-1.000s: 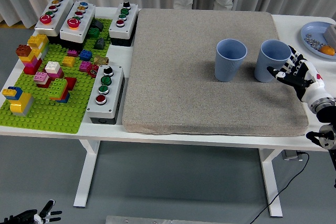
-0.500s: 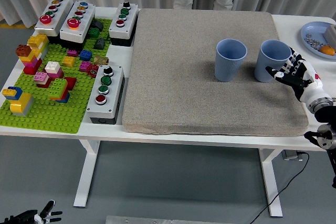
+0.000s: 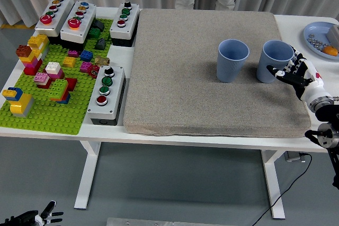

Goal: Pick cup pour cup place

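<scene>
Flanking rt cup (image 3: pixel 275 60): open rt hand (image 3: pixel 297 73) just beside, 2nd cup (image 3: pixel 232 60) to its left, plate (image 3: pixel 316 32) behind.

right hand (image 3: pixel 295 72) open beside right cup (image 3: pixel 274 61) | left cup (image 3: pixel 232 60) upright on mat (image 3: pixel 212 99)

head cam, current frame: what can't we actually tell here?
- Right hand against the right cup: contact or a gap, the single head view leaves it unclear.
- Blue plate: cut off by the right edge; items on it too small.
- Person at the far side: only legs show, cropped by the top edge.
- Left hand: below the table, too small.
</scene>
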You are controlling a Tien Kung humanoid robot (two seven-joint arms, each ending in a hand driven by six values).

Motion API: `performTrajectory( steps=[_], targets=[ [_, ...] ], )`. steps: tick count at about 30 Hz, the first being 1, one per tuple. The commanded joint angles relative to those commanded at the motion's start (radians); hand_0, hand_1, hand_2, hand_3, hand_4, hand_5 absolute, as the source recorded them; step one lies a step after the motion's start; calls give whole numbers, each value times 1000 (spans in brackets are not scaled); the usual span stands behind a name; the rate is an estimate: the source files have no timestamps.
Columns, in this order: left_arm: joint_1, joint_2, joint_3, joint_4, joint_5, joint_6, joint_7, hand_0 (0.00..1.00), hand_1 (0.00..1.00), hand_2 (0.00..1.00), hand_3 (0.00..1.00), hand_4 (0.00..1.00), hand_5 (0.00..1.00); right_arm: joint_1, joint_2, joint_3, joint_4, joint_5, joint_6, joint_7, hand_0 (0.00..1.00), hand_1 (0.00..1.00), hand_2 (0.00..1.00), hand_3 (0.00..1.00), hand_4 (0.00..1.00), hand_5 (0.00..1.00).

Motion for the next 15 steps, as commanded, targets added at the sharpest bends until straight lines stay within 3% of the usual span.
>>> performTrajectory(
  steps=[15],
  targets=[
    [-5, 1, 2, 0, 1, -2, 2, 714, 704, 747, 638, 510, 973, 12, 6, -10, -17, 3, 1, 1, 925, 890, 998, 998, 830, 238]
  ],
)
